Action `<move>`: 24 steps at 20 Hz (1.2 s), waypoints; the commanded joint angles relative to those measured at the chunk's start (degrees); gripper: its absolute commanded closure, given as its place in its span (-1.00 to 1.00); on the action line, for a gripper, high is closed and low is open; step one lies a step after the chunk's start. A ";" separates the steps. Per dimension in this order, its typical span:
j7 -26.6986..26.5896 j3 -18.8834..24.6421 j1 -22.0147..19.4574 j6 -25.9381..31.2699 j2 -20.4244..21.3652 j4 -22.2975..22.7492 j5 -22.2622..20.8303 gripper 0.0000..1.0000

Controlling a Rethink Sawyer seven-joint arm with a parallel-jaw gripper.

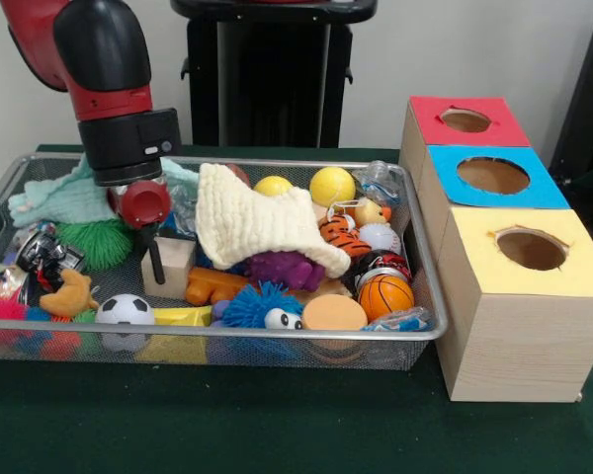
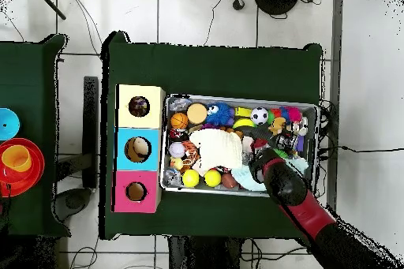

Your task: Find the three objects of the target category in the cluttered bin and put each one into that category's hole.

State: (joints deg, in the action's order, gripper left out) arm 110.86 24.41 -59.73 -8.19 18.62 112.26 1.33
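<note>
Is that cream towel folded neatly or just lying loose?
Loose: the cream towel lies crumpled and draped over toys in the bin.

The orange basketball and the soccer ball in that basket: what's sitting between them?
In the front view, between the soccer ball and the basketball lie a yellow wedge, a blue spiky ball with eyes and a peach disc.

Hole [image 1: 531, 249] open above — bin [image 1: 277, 164] packed with toys.

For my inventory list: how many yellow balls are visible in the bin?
2. One yellow ball lies at the bin's far rim; the smaller yellow ball sits left of it, half behind the cream towel. Clutter may hide more.
</note>
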 commanded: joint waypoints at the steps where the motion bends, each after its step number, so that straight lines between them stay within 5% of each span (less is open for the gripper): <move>1: 15.14 3.21 4.31 5.45 -10.18 16.52 1.88 -1.00; 16: 22.69 10.34 9.67 -6.68 -9.76 21.26 10.20 -1.00; 18: 21.56 8.41 12.79 -6.99 -5.48 22.28 12.31 -1.00; 24: 11.15 -7.37 27.79 -4.04 9.82 23.46 20.57 -1.00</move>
State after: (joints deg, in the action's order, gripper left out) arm 111.06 21.25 -43.45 -25.29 25.31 122.70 16.55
